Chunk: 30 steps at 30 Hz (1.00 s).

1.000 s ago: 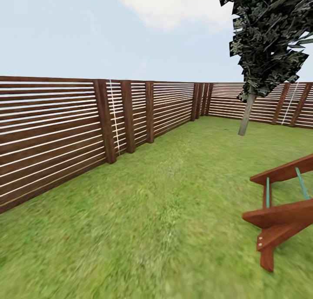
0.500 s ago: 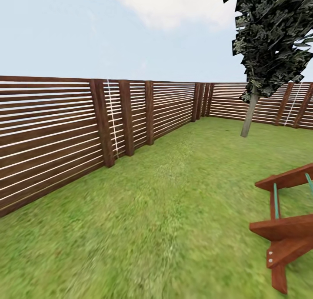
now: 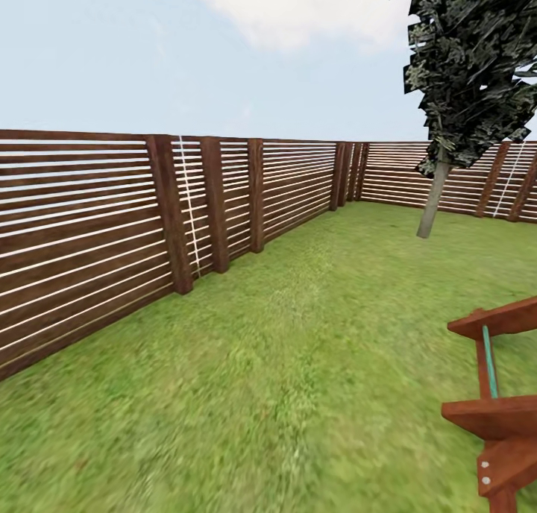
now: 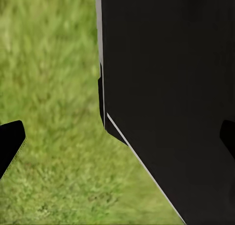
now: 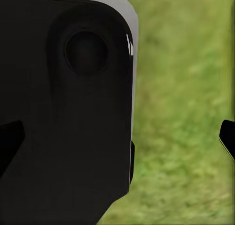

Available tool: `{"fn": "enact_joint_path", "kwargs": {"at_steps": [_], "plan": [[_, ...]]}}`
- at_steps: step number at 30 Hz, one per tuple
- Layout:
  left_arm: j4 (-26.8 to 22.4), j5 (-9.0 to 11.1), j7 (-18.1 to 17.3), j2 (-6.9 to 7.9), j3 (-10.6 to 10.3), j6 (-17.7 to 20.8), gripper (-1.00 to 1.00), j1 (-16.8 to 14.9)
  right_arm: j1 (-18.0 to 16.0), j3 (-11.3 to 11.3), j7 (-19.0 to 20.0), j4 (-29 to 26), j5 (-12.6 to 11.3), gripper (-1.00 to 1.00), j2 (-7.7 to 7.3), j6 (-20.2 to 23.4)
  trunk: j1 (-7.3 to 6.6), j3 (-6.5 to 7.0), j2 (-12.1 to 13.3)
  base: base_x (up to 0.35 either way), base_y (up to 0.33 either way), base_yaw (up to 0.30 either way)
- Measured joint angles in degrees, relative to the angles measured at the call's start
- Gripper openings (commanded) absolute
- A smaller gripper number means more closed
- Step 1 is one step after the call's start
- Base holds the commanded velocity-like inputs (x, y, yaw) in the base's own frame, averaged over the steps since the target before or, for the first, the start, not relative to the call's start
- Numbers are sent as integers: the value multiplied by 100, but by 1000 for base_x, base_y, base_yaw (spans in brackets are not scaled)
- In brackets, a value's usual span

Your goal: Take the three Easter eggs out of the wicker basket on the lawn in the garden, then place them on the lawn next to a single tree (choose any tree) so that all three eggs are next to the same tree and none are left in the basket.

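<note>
The lawn [image 3: 283, 364] spreads out ahead, short green grass with yellowish patches. At the far right stands a tree [image 3: 435, 200] with a bare grey-brown trunk and a dark leafy crown. The Easter eggs and the wicker basket are out of view. In the left wrist view my left gripper [image 4: 118, 139] is open, its dark fingertips [image 4: 10, 144] far apart over grass and against my black body panel. In the right wrist view my right gripper [image 5: 118, 137] is also open, with nothing between its fingertips [image 5: 228, 137].
A brown slatted wooden fence [image 3: 89, 222] runs along the left and across the back of the garden. A reddish-brown wooden frame [image 3: 496, 416] with a green rod juts in at the lower right. Open grass lies between the fence and the frame.
The whole head view has shifted, so the camera has moved forward. The wooden frame now sits lower and further right, the fence posts further left. Neither gripper shows in the earlier frames.
</note>
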Motion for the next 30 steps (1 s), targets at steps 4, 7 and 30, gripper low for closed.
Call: {"fn": "enact_joint_path", "kwargs": {"at_steps": [4, 7, 30], "plan": [[0, 0, 0, 0, 0, 0, 100, 0, 0, 0, -2, 0, 0, 100, 0, 0, 0, 0, 0, 338, 0, 0], [0, -2, 0, 0, 0, 0, 100, 0, 0, 0, -3, 0, 0, 100, 0, 0, 0, 0, 0, 338, 0, 0], [0, 0, 0, 1, 0, 0, 100, 0, 0, 0, -1, 0, 0, 100, 0, 0, 0, 0, 0, 338, 0, 0]]}}
